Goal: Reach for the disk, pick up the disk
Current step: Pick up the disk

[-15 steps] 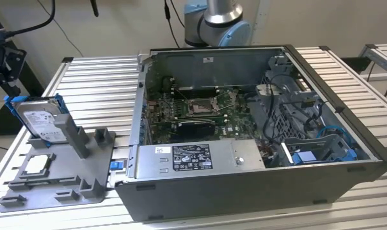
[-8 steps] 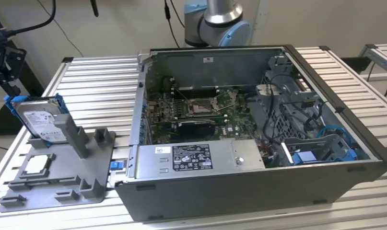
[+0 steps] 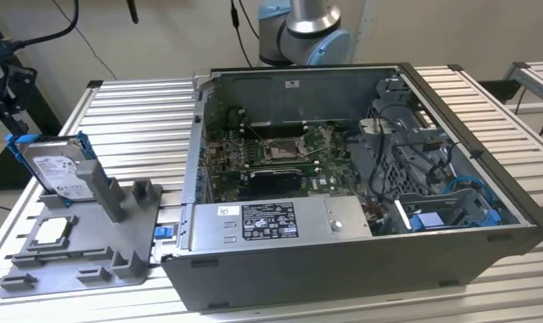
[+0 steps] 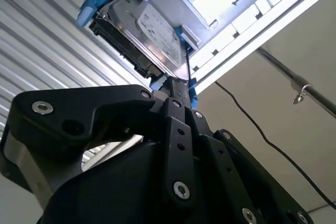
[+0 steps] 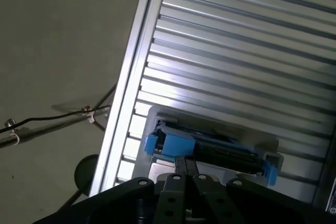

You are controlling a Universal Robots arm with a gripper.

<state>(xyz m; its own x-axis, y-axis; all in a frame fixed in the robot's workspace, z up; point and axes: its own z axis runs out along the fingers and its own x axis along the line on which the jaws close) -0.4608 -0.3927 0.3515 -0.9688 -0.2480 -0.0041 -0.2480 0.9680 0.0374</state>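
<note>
jaws drawn together, with hardly a slit between the two thin black fingers (image 4: 176,106): that is how the gripper (image 4: 181,86) looks in both wrist views. its tips sit right at one end of the blue frame around the disk (image 4: 147,30). whether they pinch that frame or only touch it, i cannot tell.

the disk (image 3: 60,171) stands upright on its edge in a slot at the far corner of the grey stand (image 3: 83,252), and its white label shows in the exterior view. in that view the gripper's black body is at the left edge of the scene, just above the blue corner of the disk. in the first wrist view the disk (image 5: 210,148) is seen edge-on, a dark strip between two blue ends, with the stand's grey rim around it.

a small square chip (image 3: 51,232) lies flat in a recess of the stand, nearer the camera than the disk and apart from it. the stand rests on a ribbed metal table (image 3: 136,128), to the exterior view's left of an open computer case (image 3: 343,269).

the case lies on its side with the panel off. inside it are a circuit board (image 3: 280,148), a silver box with a label (image 3: 280,222) against the near wall, and blue tabs in the bay at the exterior view's right. the arm (image 3: 303,27) rises behind the case, pale blue and grey. past the table's edge in the second wrist view, a thin black cable (image 4: 252,124) runs across the floor.
</note>
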